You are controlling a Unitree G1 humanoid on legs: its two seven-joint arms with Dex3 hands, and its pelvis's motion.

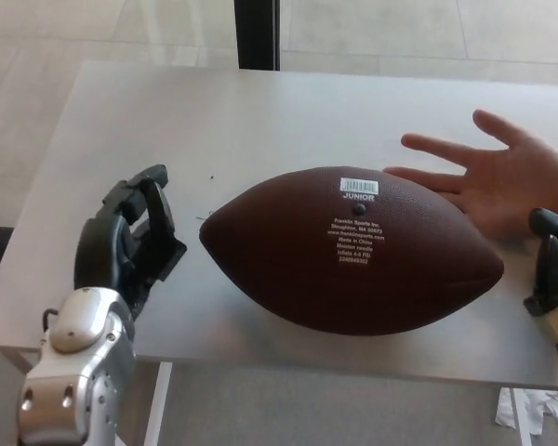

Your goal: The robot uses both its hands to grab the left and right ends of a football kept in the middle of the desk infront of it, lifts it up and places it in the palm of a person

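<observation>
We count one football on the counter, long axis left-right, left hand spread beside its left tip, right hand grip unclear, one person's palm behind its right end.

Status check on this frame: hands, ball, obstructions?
Left hand open, beside football, not touching. Right hand at frame edge, state unclear. Football flat on desk. Person's palm behind its right end.

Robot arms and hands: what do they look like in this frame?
The left hand is black with thick, blocky fingers, on a silver-grey wrist casing with small dark holes and a thin dark cable. The right hand's black fingers and a tan block at its base show at the picture's edge.
</observation>
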